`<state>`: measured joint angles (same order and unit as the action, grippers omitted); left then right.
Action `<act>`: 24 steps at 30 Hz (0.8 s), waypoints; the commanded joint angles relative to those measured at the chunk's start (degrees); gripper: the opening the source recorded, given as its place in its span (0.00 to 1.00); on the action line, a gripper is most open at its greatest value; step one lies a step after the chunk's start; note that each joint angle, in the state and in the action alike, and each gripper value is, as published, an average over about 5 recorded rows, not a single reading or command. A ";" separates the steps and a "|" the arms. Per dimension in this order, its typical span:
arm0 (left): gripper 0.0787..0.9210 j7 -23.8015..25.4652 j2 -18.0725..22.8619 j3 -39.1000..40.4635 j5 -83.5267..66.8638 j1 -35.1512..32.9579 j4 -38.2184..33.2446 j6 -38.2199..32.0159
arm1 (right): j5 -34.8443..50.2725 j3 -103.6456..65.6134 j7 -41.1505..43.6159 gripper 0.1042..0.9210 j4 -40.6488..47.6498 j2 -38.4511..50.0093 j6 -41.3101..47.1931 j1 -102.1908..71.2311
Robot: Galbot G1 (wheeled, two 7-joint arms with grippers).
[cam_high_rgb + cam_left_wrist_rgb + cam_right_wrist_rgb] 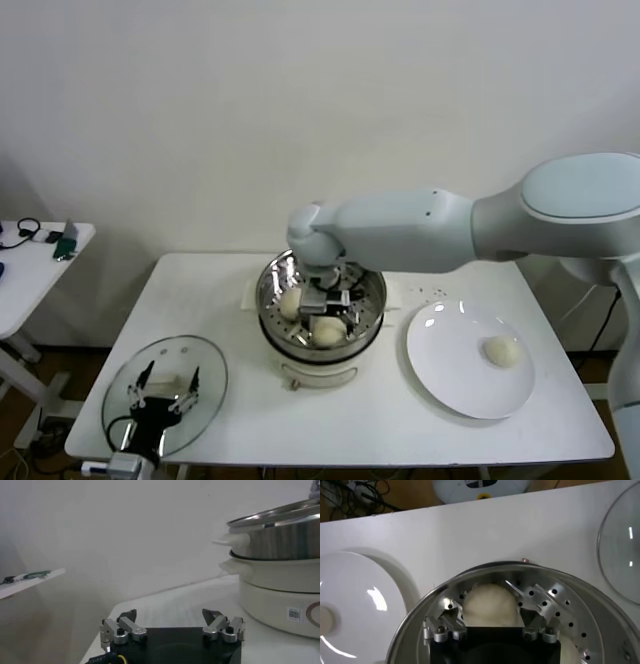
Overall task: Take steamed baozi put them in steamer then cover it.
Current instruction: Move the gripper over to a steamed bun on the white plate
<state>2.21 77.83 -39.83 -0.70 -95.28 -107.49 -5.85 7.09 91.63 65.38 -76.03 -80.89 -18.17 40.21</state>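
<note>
1. Right gripper (490, 615) sits low inside the steamer (372, 290), centre of the head view. Its fingers flank a baozi (490, 605) on the perforated floor. The fingers look close against the bun's sides; whether they are pinching it or have just let go, I cannot tell.

2. Left gripper (165, 392) waits at the lower left of the head view, above the glass lid (205, 365). Jaws spread wide, nothing between them.

3. Step in hand, as I judge it: loading buns into the steamer. This looks like the set-down of one bun.

4. Count of baozi visible: three for certain.
   - Two in the steamer in the head view: one at the basket's left (290, 302), one toward its front (327, 331), under the gripper.
   - One remaining baozi (502, 350) on the white plate (450, 385), right of the frame.
   - The arm hides much of the basket, so another bun there cannot be ruled out.

5. Other counts: one steamer on its cream base, one plate, one lid, one white table (370, 420). A side table (30, 265) stands at the left edge.

6. Next move likely calls for:
   - Right gripper rising straight out without dragging the buns.
   - Crossing right to the plate for the last bun.
   - Lid goes on afterward; the left gripper is already placed for it.
</note>
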 commanded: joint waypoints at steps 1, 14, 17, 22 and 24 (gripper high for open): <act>0.88 0.00 0.01 0.04 -0.07 0.03 -0.07 0.00 | -0.60 -1.13 -0.28 0.88 0.79 0.38 -1.04 0.81; 0.88 -0.31 0.11 0.30 -0.22 0.50 -0.28 0.53 | 12.39 0.71 -1.21 0.88 0.28 14.16 5.51 11.01; 0.88 -0.67 0.33 0.41 -0.38 0.82 -0.43 1.22 | 20.49 3.17 -3.00 0.88 -0.10 20.66 11.74 12.32; 0.88 -0.69 0.29 0.37 -0.72 1.08 -0.78 1.30 | 25.19 5.84 -5.02 0.88 -0.70 30.84 20.25 13.09; 0.88 -0.66 0.17 0.31 -0.95 1.05 -1.01 1.31 | 25.47 6.31 -5.72 0.88 -0.74 34.87 22.39 12.78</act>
<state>1.64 78.11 -39.44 -1.24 -94.26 -108.07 -5.15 21.78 94.12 62.87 -76.37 -63.65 -8.58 49.90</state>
